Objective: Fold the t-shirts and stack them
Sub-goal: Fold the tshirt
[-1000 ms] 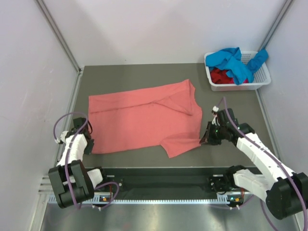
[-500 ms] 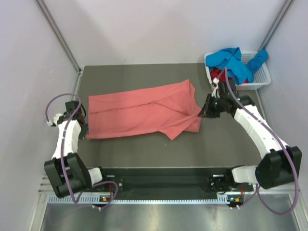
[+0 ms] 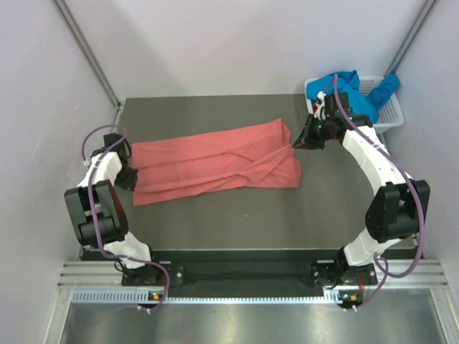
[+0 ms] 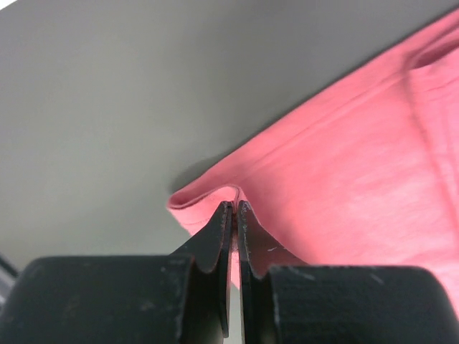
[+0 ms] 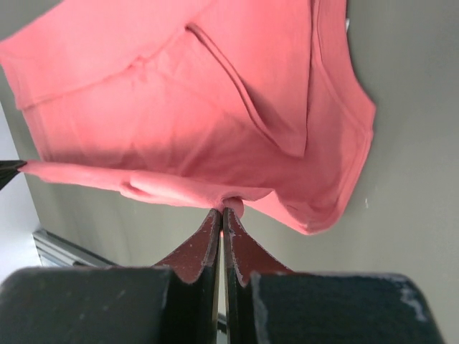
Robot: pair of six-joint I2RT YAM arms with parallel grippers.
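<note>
pink shirt: left of basket, doubled lengthwise, first fold seemingly under way | left gripper: pinched tight on near hem corner | right gripper: pinched tight on edge nearest basket | blue shirt: in basket, unfolded, others possibly beneath | nothing stacked

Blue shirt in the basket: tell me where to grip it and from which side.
Grip the blue shirt at its bunched hump in the basket, coming straight down from above. The basket walls would likely block a sideways approach, and the raised folds offer an edge to pinch.
</note>
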